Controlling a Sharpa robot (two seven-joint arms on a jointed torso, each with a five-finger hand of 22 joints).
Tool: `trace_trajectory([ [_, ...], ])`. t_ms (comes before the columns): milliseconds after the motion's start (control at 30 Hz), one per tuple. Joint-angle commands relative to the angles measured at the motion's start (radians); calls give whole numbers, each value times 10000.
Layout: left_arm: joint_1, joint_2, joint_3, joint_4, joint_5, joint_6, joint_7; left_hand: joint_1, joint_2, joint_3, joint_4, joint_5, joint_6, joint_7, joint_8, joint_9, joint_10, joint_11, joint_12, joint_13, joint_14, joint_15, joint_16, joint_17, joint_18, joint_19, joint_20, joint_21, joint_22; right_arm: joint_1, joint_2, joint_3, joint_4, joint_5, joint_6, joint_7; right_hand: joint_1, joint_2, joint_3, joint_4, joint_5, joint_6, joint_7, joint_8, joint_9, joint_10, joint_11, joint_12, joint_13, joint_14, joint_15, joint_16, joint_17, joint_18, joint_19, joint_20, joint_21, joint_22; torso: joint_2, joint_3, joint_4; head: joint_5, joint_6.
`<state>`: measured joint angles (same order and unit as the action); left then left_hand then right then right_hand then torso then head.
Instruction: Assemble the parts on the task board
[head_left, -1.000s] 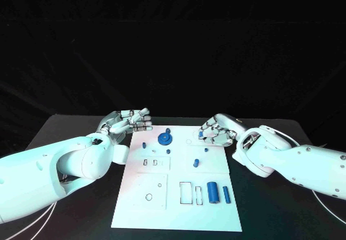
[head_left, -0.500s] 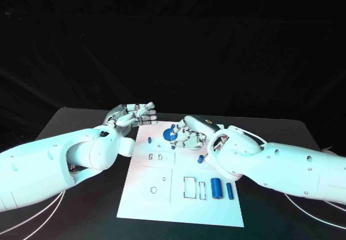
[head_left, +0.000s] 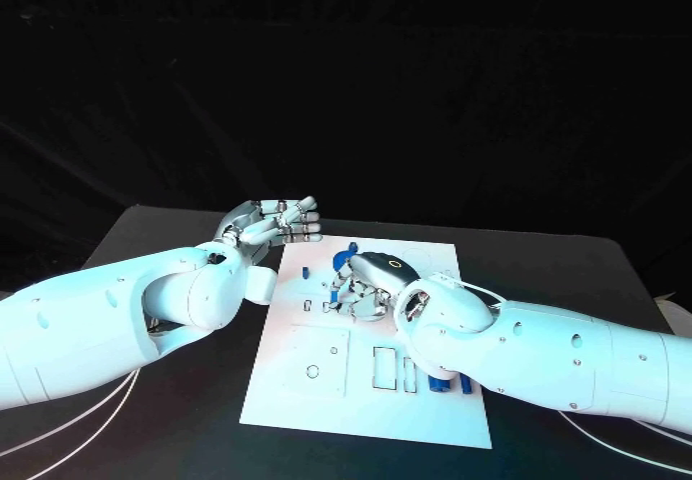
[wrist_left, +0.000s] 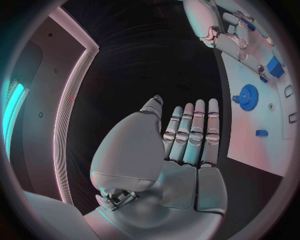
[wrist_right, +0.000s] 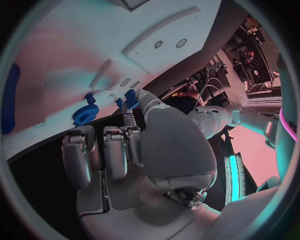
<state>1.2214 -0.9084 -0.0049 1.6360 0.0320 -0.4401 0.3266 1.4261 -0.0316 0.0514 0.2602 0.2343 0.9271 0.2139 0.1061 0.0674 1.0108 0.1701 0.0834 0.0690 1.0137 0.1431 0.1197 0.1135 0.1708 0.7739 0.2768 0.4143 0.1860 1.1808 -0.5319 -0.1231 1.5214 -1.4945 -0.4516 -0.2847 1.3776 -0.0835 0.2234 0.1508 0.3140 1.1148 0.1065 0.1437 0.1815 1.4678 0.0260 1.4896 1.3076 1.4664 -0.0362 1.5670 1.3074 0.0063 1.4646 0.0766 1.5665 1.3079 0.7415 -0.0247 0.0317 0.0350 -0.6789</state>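
While the right hand (head_left: 364, 285) hovered over the white task board (head_left: 433, 415), fingers curled, it pinched a small blue part (wrist_right: 130, 98); blue gear (wrist_right: 83, 114) sat just beside its fingertips. Left hand (head_left: 274, 223) hung off the board's far-left corner, fingers straight and together, empty.

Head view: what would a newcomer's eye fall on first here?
The right hand reaches over the middle of the white task board, fingers curled down among the small blue parts. The left hand hovers off the board's far left corner, holding nothing, fingers straight. Near the right hand lies a blue gear.
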Motion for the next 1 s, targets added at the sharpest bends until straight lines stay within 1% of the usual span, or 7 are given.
trace_trajectory([
  [33, 6, 14, 6, 26, 4, 129, 49, 106, 4, 14, -52, -38, 51, 19, -64, -9, 4, 60, -40, -11, -49, 18, -36, 16, 94, -73, 35, 49, 14, -62, 94, -5, -93, -629, 327, -300, -92, -7, -8, 64, 48, 64, -108, 54, 273, 398, -72, 17, 1796, 1044, -80, 38, 2634, -63, 1062, -87, 43, 2629, 14, 6, 0, 22, -38],
  [233, 6, 8, 6, 30, 4, 136, 45, 108, 3, 13, -53, -38, 52, 19, -65, -9, 5, 60, -41, -11, -48, 18, -37, 16, 93, -75, 36, 49, 14, -136, 194, -18, -253, -746, 452, -381, -119, -31, -20, 66, 44, 45, -101, 46, 272, 404, -68, 23, 1804, 1044, -79, 38, 2634, -63, 1062, -87, 43, 2629, 15, 16, -16, 53, -95],
  [367, 6, 9, 6, 32, 4, 145, 43, 108, 3, 13, -53, -38, 52, 19, -65, -9, 5, 60, -41, -11, -48, 18, -37, 16, 93, -75, 36, 49, 14, -196, 234, -23, -333, -778, 555, -416, -134, -52, -29, 62, 39, 26, -95, 37, 270, 400, -65, 19, 1800, 1044, -77, 38, 2634, -63, 1062, -87, 43, 2629, 5, 15, -12, 14, -136],
  [433, 6, 10, 6, 32, 4, 147, 43, 108, 3, 13, -53, -38, 52, 19, -65, -9, 5, 60, -41, -11, -48, 18, -37, 16, 93, -75, 36, 49, 14, -230, 253, -25, -361, -814, 572, -450, -134, -52, -29, 62, 39, 26, -95, 37, 270, 400, -65, 19, 1800, 1044, -77, 38, 2634, -63, 1062, -87, 43, 2629, 4, 18, -18, 26, -131],
  [567, 6, 10, 6, 33, 4, 155, 40, 108, 3, 13, -53, -38, 52, 19, -65, -9, 5, 60, -41, -11, -48, 18, -37, 16, 93, -75, 36, 49, 14, -270, 265, -26, -424, -880, 566, -515, -146, -67, -35, 60, 35, 13, -90, 31, 269, 400, -62, 18, 1800, 1044, -75, 38, 2634, -63, 1062, -86, 43, 2629, 3, 13, -5, 13, -135],
  [833, 6, 1, 6, 31, 4, 167, 26, 108, 3, 13, -53, -38, 52, 19, -65, -9, 5, 60, -41, -11, -48, 18, -37, 16, 93, -75, 36, 49, 14, -289, 280, -27, -471, -929, 590, -557, -179, -105, -52, 56, 21, -19, -76, 17, 266, 378, -50, -9, 1773, 1044, -68, 38, 2634, -63, 1062, -83, 43, 2629, 11, 7, -8, 19, -149],
  [1000, 6, -2, 6, 32, 4, 174, 21, 108, 3, 13, -53, -38, 52, 19, -65, -9, 5, 60, -41, -11, -48, 18, -37, 16, 93, -75, 36, 49, 14, -293, 315, -27, -499, -935, 624, -570, -206, -126, -62, 58, 6, -51, -61, 1, 261, 367, -40, -21, 1761, 1044, -61, 38, 2634, -63, 1062, -79, 43, 2629, 8, 13, 1, 41, -159],
])
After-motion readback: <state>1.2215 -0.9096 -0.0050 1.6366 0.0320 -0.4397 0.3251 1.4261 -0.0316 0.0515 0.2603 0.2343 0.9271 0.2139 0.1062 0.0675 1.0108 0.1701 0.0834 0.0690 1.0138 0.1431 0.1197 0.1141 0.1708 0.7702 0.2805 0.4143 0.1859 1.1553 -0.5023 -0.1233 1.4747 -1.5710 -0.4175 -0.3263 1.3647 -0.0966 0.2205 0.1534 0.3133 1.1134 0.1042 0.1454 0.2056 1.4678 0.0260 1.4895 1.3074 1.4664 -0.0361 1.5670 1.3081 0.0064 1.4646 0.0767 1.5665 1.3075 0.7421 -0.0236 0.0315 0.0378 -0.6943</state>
